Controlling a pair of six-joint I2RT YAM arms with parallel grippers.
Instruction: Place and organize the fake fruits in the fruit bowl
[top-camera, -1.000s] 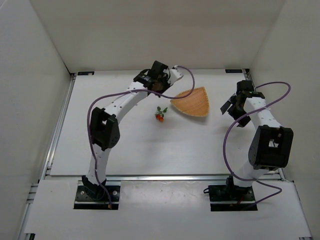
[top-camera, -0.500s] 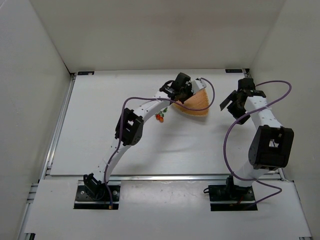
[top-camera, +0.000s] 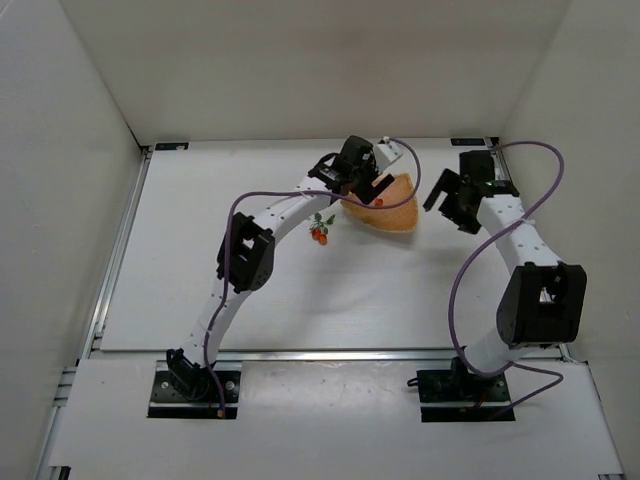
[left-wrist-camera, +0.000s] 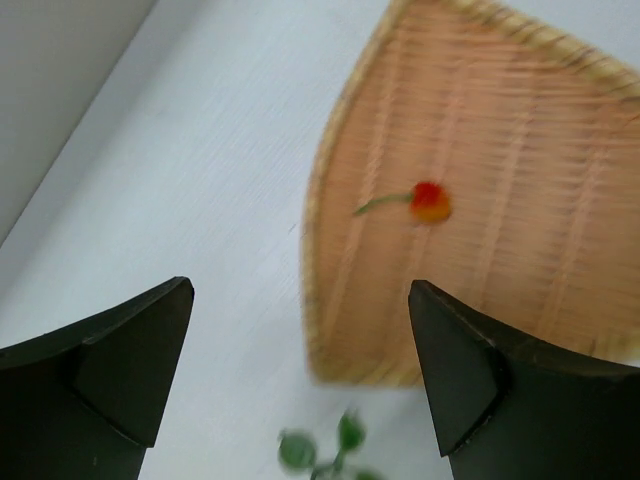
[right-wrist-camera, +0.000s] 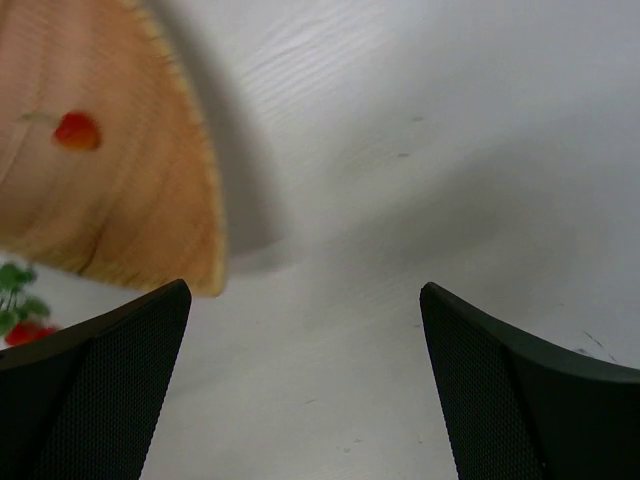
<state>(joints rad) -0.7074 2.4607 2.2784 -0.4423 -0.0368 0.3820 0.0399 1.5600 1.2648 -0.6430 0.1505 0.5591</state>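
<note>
The fruit bowl (top-camera: 398, 216), a woven orange-tan rounded triangle, lies right of centre at the back of the table. A red cherry (top-camera: 380, 202) with a thin stem rests inside it, loose; it also shows in the left wrist view as the cherry (left-wrist-camera: 430, 201) on the bowl (left-wrist-camera: 520, 250) and in the right wrist view as the cherry (right-wrist-camera: 76, 130). My left gripper (top-camera: 366, 190) hangs open over the bowl's left edge, nothing between its fingers (left-wrist-camera: 130, 350). The berry cluster (top-camera: 319, 233) with green leaves lies on the table left of the bowl. My right gripper (top-camera: 448, 205) is open, just right of the bowl.
White walls enclose the table on the left, back and right. The left arm's purple cable (top-camera: 300, 195) loops above the berry cluster. In the right wrist view the bowl's corner (right-wrist-camera: 190, 270) and the berry cluster (right-wrist-camera: 20, 318) sit at the left edge.
My left gripper swung right from the back centre to the bowl, opened and let the cherry go into the bowl. The right gripper shifted back and slightly left, staying open.
</note>
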